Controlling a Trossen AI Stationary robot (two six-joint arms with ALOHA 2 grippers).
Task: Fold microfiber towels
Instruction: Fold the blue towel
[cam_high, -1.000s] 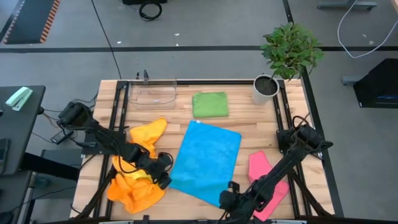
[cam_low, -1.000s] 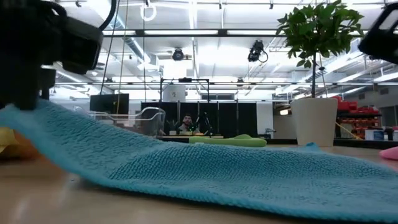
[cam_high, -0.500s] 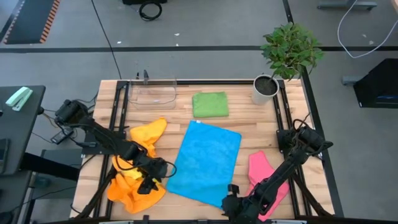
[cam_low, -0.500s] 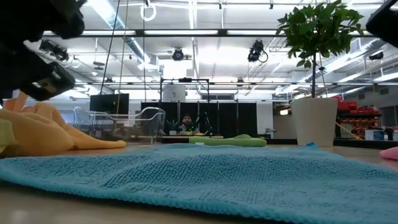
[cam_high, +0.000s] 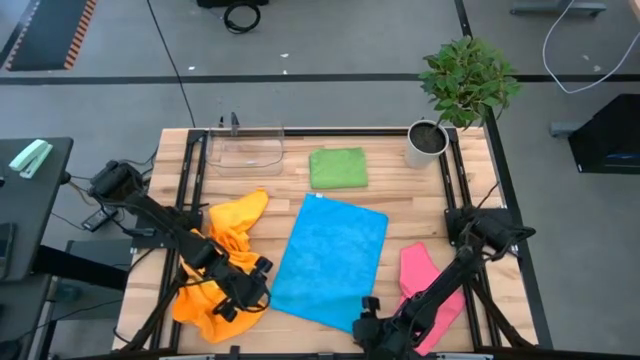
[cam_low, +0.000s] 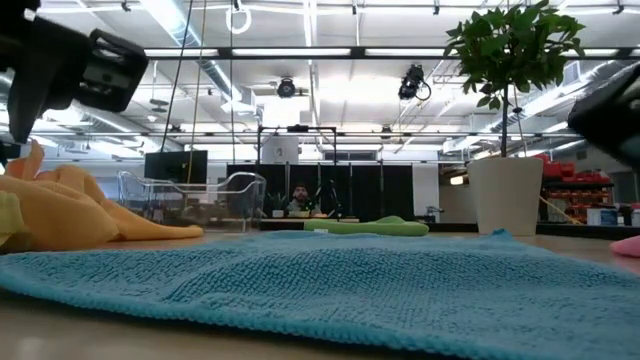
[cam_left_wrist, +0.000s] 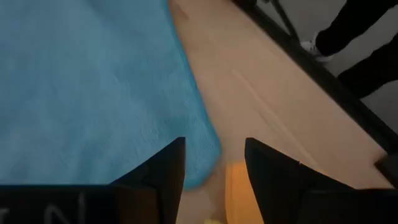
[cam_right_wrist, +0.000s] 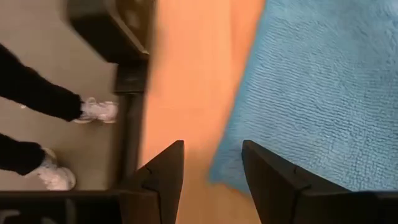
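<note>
A blue microfiber towel (cam_high: 331, 262) lies spread flat on the wooden table, its near edge (cam_low: 300, 310) down on the wood. My left gripper (cam_high: 248, 292) stands open just off the towel's near left corner (cam_left_wrist: 199, 155), over the orange and yellow towels (cam_high: 222, 262). My right gripper (cam_high: 368, 322) stands open at the towel's near right corner (cam_right_wrist: 236, 168); nothing is between its fingers. A folded green towel (cam_high: 338, 168) lies at the far middle. A pink towel (cam_high: 428, 285) lies at the near right.
A clear plastic tray (cam_high: 245, 150) stands at the far left and a potted plant (cam_high: 430, 140) at the far right corner. The table's black frame rail (cam_right_wrist: 127, 143) runs along the near edge. A person's legs and white shoes (cam_right_wrist: 93, 111) show beyond it.
Both grippers have opened and let go of the blue towel's near corners. The near left part, held raised a second ago, has dropped flat onto the table. My left gripper has risen slightly, my right gripper has come down toward the table.
</note>
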